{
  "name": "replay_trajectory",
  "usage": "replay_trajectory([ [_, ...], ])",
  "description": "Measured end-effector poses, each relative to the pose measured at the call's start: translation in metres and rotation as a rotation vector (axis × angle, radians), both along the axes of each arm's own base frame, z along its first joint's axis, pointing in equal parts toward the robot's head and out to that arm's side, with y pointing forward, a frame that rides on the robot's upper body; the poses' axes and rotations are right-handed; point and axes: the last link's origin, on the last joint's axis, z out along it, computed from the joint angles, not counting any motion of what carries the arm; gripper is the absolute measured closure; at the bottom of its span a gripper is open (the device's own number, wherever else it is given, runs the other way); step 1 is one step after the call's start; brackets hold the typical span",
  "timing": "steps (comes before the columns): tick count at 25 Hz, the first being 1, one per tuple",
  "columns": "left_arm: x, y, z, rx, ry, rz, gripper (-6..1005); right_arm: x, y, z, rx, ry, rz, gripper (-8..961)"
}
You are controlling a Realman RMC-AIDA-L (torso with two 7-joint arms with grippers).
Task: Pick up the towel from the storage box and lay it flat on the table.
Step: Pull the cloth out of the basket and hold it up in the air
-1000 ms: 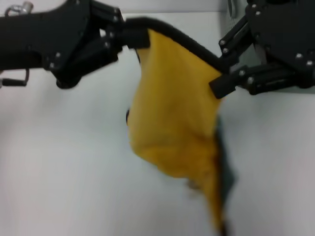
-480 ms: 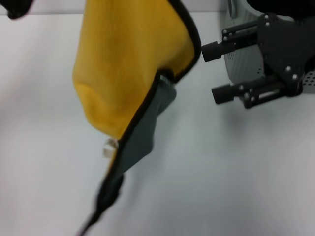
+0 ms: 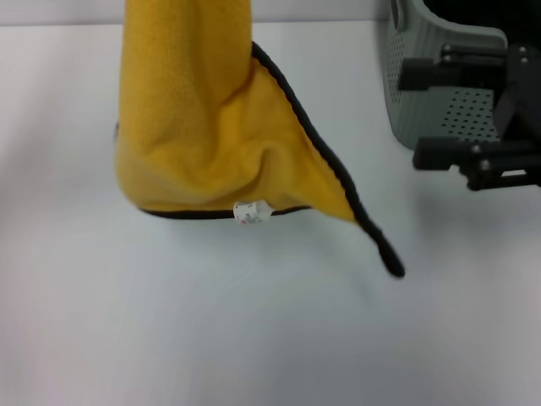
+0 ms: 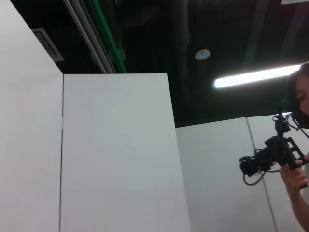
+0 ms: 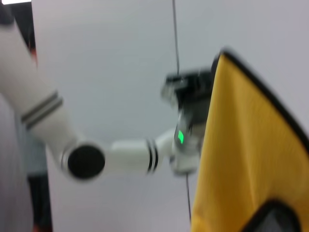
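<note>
While the towel (image 3: 211,144) is out of the storage box (image 3: 439,93), it's nowhere near flat yet. Nearest in the head view is bare table (image 3: 254,338), then the cloth hanging in a bunched column from above the top edge, black-edged corner trailing low toward the right and the white care label (image 3: 249,212) at its bottom hem. The left gripper (image 5: 188,92) holding it only shows in the right wrist view, pressed against the cloth's top edge, so I'd say it's clamped on. Farther back, the right gripper (image 3: 427,114) sits in front of the box, fingers spread, empty. My guess: next it needs lowering and spreading, probably with that loose corner pulled out.
</note>
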Motion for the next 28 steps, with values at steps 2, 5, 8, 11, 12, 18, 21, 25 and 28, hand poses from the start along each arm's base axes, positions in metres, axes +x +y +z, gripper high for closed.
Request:
replay_trajectory([
  [2,0.000,0.002,0.000,0.007,-0.005,0.011,978,0.006,-0.002,0.001,0.004,0.055,-0.021,196],
  [5,0.001,0.004,-0.001,0.019,-0.009,0.025,979,0.014,-0.003,-0.003,-0.002,0.090,-0.054,198],
  [8,0.002,0.006,-0.001,0.025,-0.001,0.019,979,0.022,-0.002,-0.009,-0.001,0.133,-0.091,199],
  [11,0.005,0.005,0.001,0.033,0.015,0.004,979,0.026,0.002,-0.009,0.019,0.169,-0.107,200],
  [12,0.005,0.005,0.001,0.035,0.020,-0.002,979,0.026,0.003,-0.008,0.032,0.181,-0.109,200],
  [18,0.013,-0.006,0.004,-0.010,0.103,-0.114,979,0.027,0.013,0.009,0.122,0.197,-0.090,202],
  [21,0.020,-0.010,0.001,-0.047,0.164,-0.176,980,0.023,0.020,0.016,0.125,0.167,-0.064,202],
  [25,0.029,-0.015,-0.003,-0.082,0.204,-0.224,980,0.014,0.029,0.007,0.089,0.107,-0.034,202],
  [28,0.035,-0.018,-0.005,-0.111,0.206,-0.249,980,0.007,0.033,-0.006,0.045,0.032,-0.003,202],
])
